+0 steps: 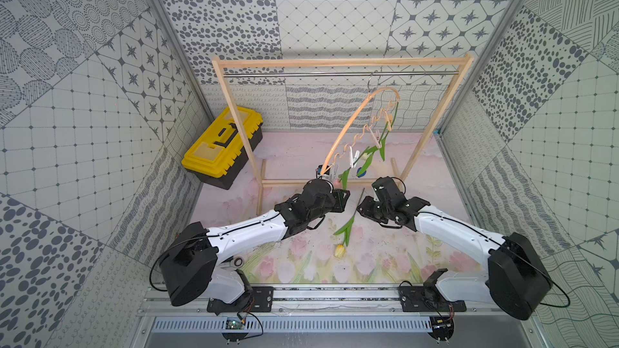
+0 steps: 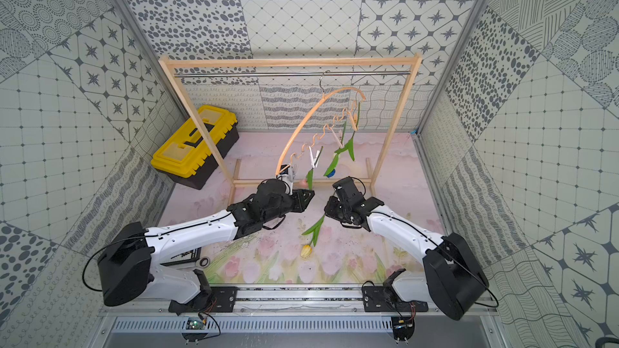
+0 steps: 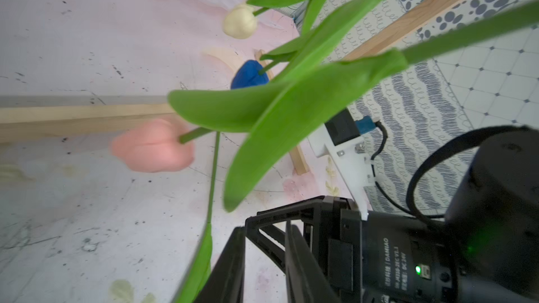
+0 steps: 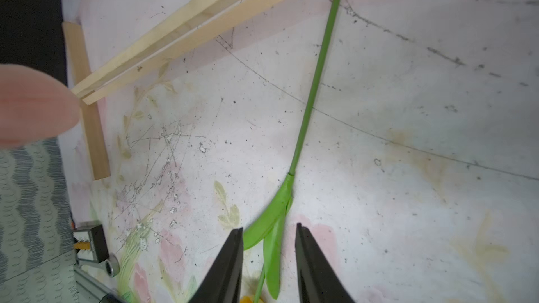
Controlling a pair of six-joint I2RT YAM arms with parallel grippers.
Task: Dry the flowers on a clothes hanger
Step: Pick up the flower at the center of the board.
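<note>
The clothes hanger point(image 1: 348, 122) hangs tilted by its hook from the steel rail. Clipped to its pins, three flowers hang head down: cream-white point(image 3: 240, 21), blue point(image 3: 248, 77) and pink point(image 3: 151, 153). A yellow tulip point(image 1: 340, 251) lies flat on the table, and its stem point(image 4: 315, 83) runs away from its head. My left gripper point(image 1: 346, 195) points right just below the pink tulip, open, with nothing between its fingers point(image 3: 230, 257). My right gripper point(image 4: 268, 228) is open above the yellow tulip's leaves, which show between its jaws; I cannot tell if it touches them.
A large wooden frame point(image 1: 335, 61) with the steel rail stands across the back; its foot bars lie on the table just behind both grippers. A yellow and black toolbox point(image 1: 221, 142) sits at the back left. A wrench point(image 2: 202, 261) lies near the left arm's base.
</note>
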